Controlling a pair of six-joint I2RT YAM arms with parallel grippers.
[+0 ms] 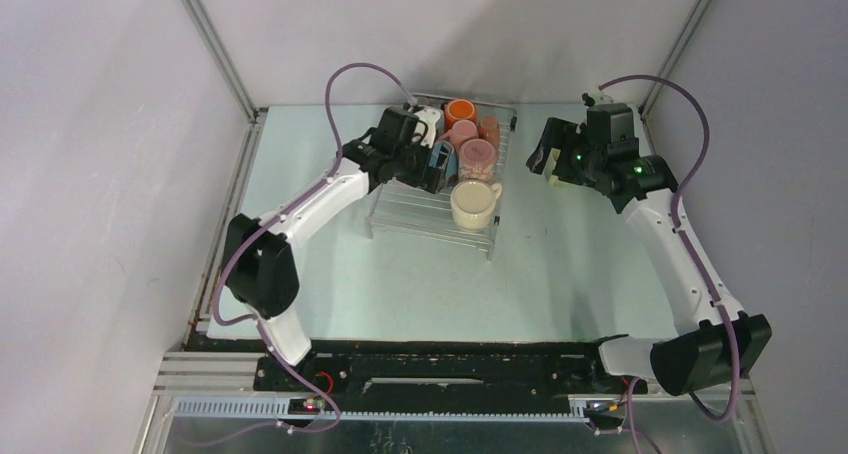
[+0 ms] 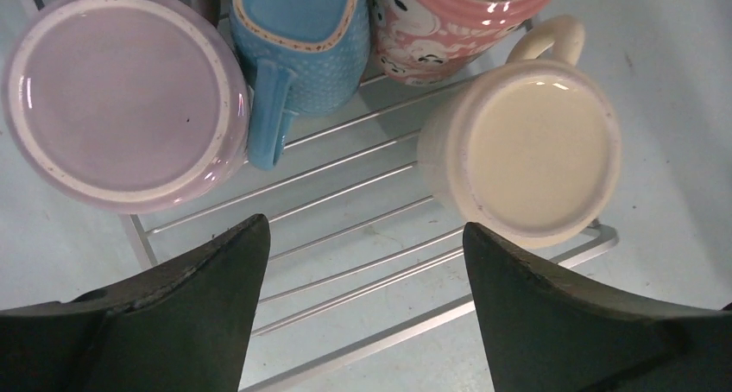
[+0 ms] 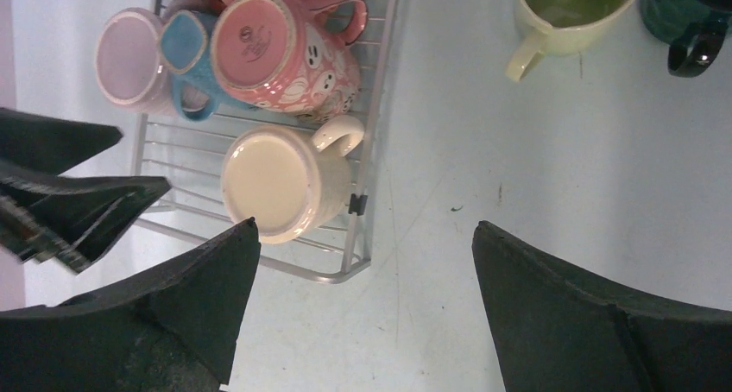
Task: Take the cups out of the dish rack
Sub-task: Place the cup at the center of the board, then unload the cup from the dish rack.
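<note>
Left claw [image 2: 364,230] and right claw [image 3: 362,228] gape empty; cream mug [image 2: 526,150] stands base-up on dish rack [image 1: 425,212], handle rightward.

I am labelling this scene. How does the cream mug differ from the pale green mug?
The cream mug stands on the dish rack; the pale green mug stands on the table, off the rack. The cream mug is bottom up, showing its base; the pale green mug is upright, showing its inside. Both have one handle.

Soft, even overhead light, faint shadows, small glints on the pink mug [image 2: 457,25], fairly sharp wrist close-ups.
</note>
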